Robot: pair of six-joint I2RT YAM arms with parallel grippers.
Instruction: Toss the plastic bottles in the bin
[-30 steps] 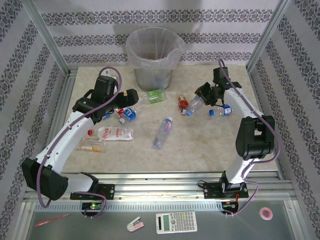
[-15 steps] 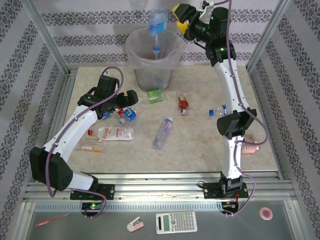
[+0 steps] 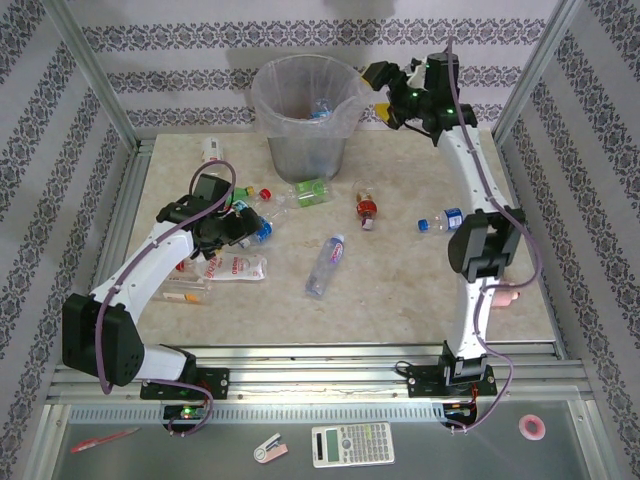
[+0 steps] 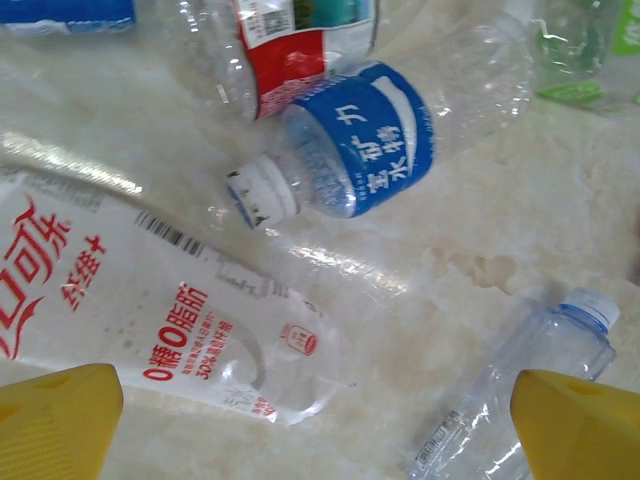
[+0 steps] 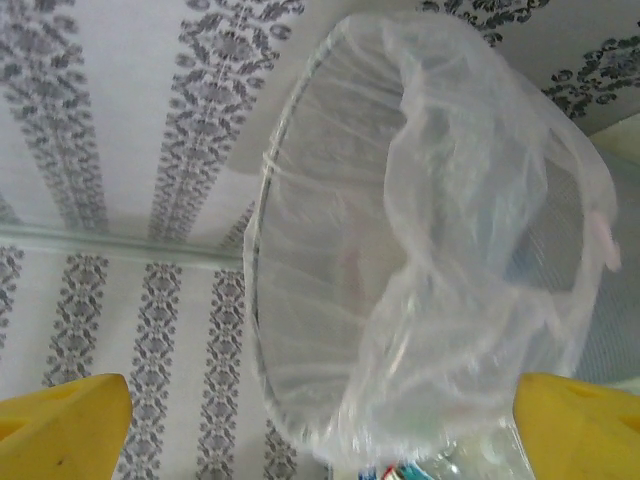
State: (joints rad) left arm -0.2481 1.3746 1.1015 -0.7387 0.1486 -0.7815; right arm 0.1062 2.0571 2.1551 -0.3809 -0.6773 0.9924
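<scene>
The grey bin (image 3: 305,150), lined with a clear bag, stands at the back of the table with a bottle (image 3: 320,108) inside it. My right gripper (image 3: 385,92) hangs open beside its right rim, nothing between the yellow fingers; in the right wrist view the bin (image 5: 430,250) lies ahead of the right gripper (image 5: 320,430). My left gripper (image 3: 245,222) is open and low over a cluster of plastic bottles at the left. Under the left gripper (image 4: 320,430) lie a blue-labelled bottle (image 4: 370,140), a white-labelled one (image 4: 150,320) and a clear one (image 4: 530,380).
More bottles lie loose on the table: a green one (image 3: 311,190), a clear one (image 3: 325,265), a red-capped one (image 3: 366,208) and a blue-labelled one (image 3: 440,222). A pink object (image 3: 500,296) sits by the right arm. Metal frame posts border both sides.
My right gripper lifted a bottle from the table to above the bin, opened and dropped it in, then sank beside the rim. My left arm shifted slightly nearer over the bottles.
</scene>
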